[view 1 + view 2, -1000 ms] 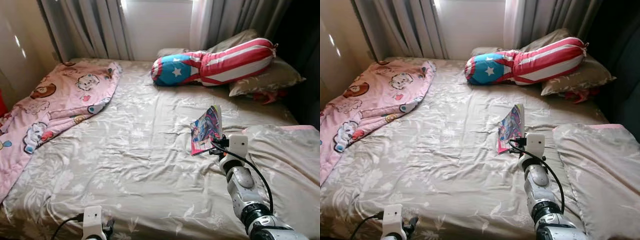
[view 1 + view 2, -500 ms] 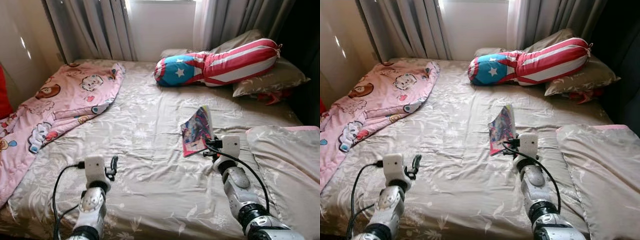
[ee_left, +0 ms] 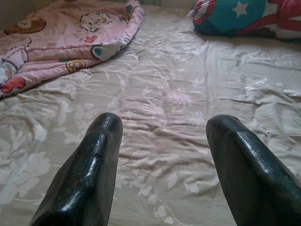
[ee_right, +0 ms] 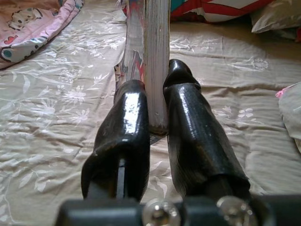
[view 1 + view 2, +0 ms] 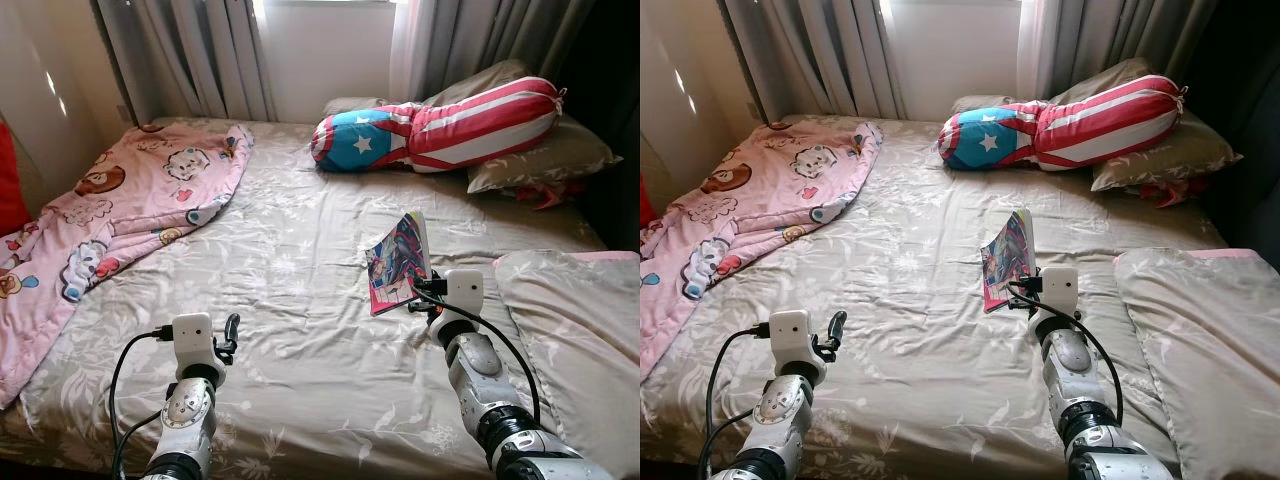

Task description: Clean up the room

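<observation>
Right wrist view has the right claw (image 4: 157, 141) clamped on the lower edge of a colourful book (image 4: 151, 56), holding it upright above the bed (image 5: 300, 240), midway across the sheet. The left claw (image 3: 164, 155), fingers wide apart, hovers well above the near part of the bed. The pickup looks done; next I'd say it needs carrying off to wherever books belong.

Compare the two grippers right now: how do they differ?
The right gripper is shut on the colourful book, holding it upright on edge; the left gripper is open and holds nothing. The right reaches further up the bed than the left. Both are over the floral sheet.
</observation>
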Robot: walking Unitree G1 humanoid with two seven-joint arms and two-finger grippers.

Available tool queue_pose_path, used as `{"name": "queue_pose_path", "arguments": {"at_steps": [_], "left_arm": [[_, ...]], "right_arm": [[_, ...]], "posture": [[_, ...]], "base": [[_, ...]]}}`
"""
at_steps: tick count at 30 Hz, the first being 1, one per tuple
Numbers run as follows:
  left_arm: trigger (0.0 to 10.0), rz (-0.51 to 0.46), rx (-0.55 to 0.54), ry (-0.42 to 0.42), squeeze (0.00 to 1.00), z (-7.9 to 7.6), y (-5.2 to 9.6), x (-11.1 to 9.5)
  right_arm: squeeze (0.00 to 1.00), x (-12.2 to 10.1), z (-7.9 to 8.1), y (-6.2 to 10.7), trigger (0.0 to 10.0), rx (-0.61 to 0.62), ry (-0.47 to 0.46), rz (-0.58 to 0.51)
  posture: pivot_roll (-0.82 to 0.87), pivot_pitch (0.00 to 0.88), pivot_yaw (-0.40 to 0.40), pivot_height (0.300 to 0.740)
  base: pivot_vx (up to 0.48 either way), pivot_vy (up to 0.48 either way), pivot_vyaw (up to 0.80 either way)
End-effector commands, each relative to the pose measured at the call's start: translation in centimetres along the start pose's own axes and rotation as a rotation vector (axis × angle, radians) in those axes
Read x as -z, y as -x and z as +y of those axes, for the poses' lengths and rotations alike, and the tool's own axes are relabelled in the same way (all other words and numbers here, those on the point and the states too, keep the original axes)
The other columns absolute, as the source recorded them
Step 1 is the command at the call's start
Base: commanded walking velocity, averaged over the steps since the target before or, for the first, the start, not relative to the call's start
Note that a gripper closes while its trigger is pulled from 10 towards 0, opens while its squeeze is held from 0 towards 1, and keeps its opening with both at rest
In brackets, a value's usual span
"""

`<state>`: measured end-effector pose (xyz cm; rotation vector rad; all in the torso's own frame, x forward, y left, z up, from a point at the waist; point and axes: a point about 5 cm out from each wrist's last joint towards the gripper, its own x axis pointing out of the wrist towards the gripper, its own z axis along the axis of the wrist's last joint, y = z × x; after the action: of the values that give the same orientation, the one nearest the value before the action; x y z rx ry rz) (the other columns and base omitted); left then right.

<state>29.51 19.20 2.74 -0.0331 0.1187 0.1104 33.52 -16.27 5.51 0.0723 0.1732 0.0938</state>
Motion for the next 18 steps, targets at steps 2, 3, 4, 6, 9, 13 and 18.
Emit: {"name": "queue_pose_path", "arguments": {"at_steps": [2, 3, 4, 6, 9, 13, 18], "left_arm": [[10.0, -0.015, 0.008, 0.001, 0.0, -0.1, -0.01, -0.18], [10.0, -0.015, 0.009, 0.001, 0.0, -0.1, 0.0, -0.17], [10.0, -0.015, 0.01, 0.001, 0.0, -0.1, 0.01, -0.16], [10.0, -0.016, 0.011, 0.0, 0.0, -0.1, 0.01, -0.17], [10.0, -0.017, 0.015, -0.002, 0.0, -0.16, 0.01, -0.19], [10.0, -0.014, 0.022, -0.004, 0.0, -0.24, 0.13, -0.04], [10.0, -0.001, 0.024, -0.007, 0.0, -0.28, 0.38, 0.35]], "right_arm": [[0.0, -0.62, 0.24, -0.33, 10.0, -0.006, 0.001, -0.02], [0.0, -0.66, 0.32, -0.34, 10.0, -0.01, -0.001, -0.023], [0.0, -0.68, 0.35, -0.34, 10.0, -0.012, -0.001, -0.027], [0.0, -0.69, 0.36, -0.34, 10.0, -0.013, 0.003, -0.027], [0.0, -0.81, 0.33, -0.24, 10.0, -0.011, -0.012, -0.053], [0.0, -0.71, 0.28, -0.2, 10.0, -0.007, -0.009, -0.049], [0.0, -0.61, 0.19, -0.16, 10.0, -0.004, -0.011, -0.044]], "posture": [[-0.1, 0.0, -0.002, 0.687], [-0.1, 0.0, -0.001, 0.678], [-0.1, 0.0, 0.0, 0.668], [-0.1, 0.0, 0.0, 0.658], [-0.1, 0.0, 0.002, 0.654], [-0.1, 0.0, 0.007, 0.654], [-0.1, 0.0, 0.007, 0.654]], "base": [[0.0, 0.0, 0.0], [0.0, 0.0, 0.0], [0.0, 0.0, 0.0], [0.0, 0.0, 0.0], [0.0, 0.0, 0.0], [0.0, 0.0, 0.0], [0.0, 0.0, 0.0]]}}
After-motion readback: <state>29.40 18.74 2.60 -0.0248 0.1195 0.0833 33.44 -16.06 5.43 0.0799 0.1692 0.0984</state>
